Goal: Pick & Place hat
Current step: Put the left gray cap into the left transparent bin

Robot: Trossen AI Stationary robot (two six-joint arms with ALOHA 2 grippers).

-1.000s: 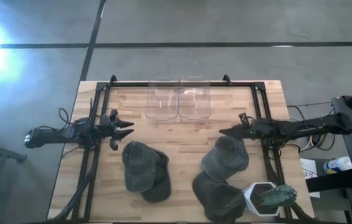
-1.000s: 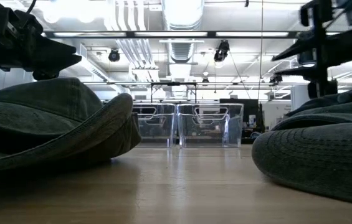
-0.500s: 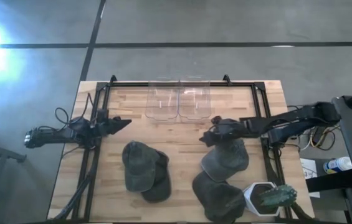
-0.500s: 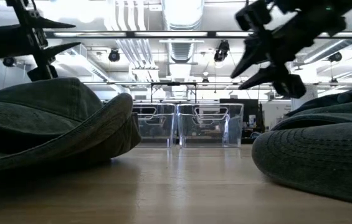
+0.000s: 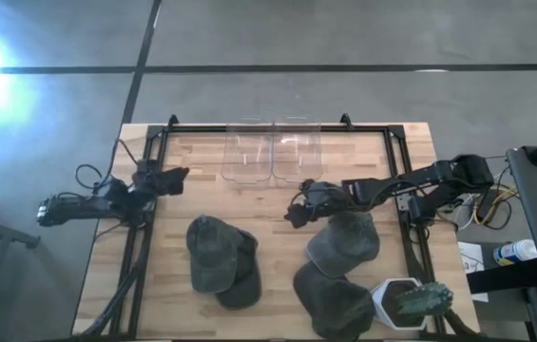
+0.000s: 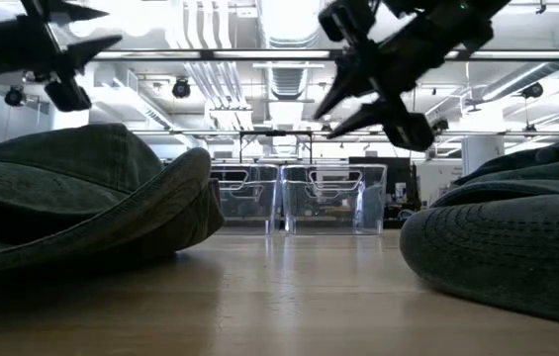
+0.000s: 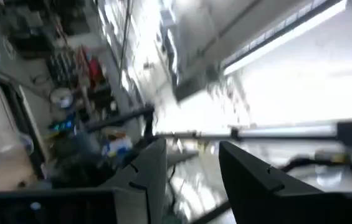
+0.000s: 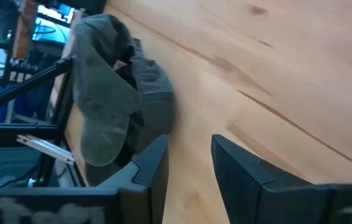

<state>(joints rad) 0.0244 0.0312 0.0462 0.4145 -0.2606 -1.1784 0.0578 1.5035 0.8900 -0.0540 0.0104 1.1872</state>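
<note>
Hovering open above the table [image 5: 278, 204] beside 1 hat [image 5: 343, 239], the right gripper [image 5: 292, 212] holds nothing; left gripper [image 5: 178, 177] open.

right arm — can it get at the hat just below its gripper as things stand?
Probably yes. The right gripper is open, above the table beside the hat, whose top is uncovered; nothing lies between them. The left gripper is moving high over the table's left side.

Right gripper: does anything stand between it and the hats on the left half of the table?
Nothing visible does. The right gripper, fingers open, hovers over bare wood, and only open table separates it from the two stacked hats.
</note>
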